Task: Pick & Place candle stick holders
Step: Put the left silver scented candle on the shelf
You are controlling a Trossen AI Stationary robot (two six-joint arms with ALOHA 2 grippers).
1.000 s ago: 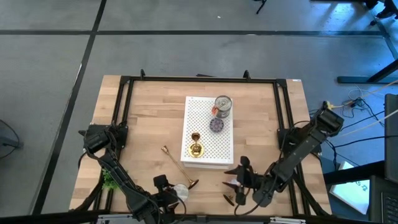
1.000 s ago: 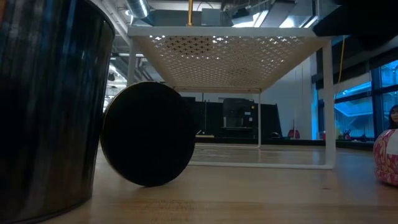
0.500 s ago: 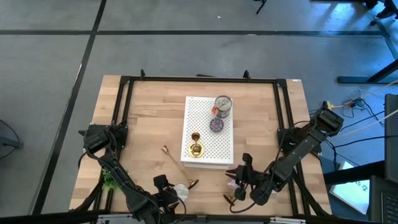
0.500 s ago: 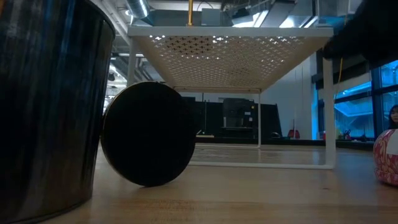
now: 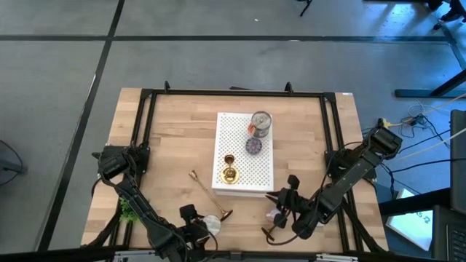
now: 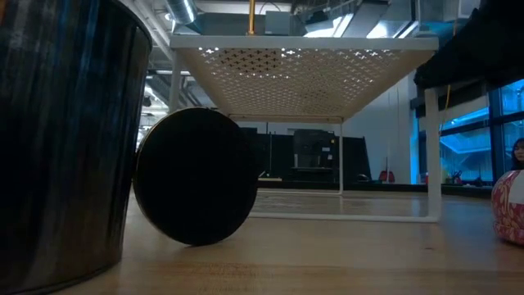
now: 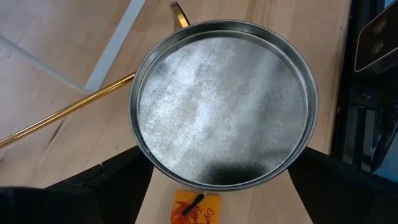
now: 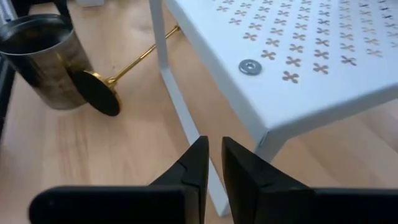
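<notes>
**A:** Right gripper (image 8: 214, 148) first: its fingers (image 8: 193, 171) are pinched nearly together, just a thin slit between them, and I see nothing in that slit.

**B:** And straight ahead of those fingers?

**A:** The leg and corner of the white rack (image 8: 298, 62), very near the tips. Beyond them and off to one side lies the long candle stick holder (image 8: 140, 61), flat on the table (image 8: 112, 155), its round base just beside the silver tin (image 8: 43, 62).

**B:** From above I also pick out a small candle stick holder (image 5: 269, 233) on the wood, just beside the right gripper, on the table's front-edge side. I cannot tell whether it touches the gripper.

**A:** A third, the upright candle stick holder (image 5: 229, 173), stands on top of the rack, well apart from both sets of fingers. A second tin (image 5: 261, 124) and a purple disc (image 5: 253, 146) share that rack top.

**B:** Over to the left gripper (image 5: 196, 220).

**A:** Spread wide! The dark fingers (image 7: 106, 190) sit one each side of the silver tin, and its closed end fills the gap between them. Whether they press its wall, I cannot tell.

**B:** The long holder's stem runs past that tin on the far side from the fingers.

**A:** Yes, and an orange tag (image 7: 196, 208) lies between the fingers, right at the tin's rim.
</notes>
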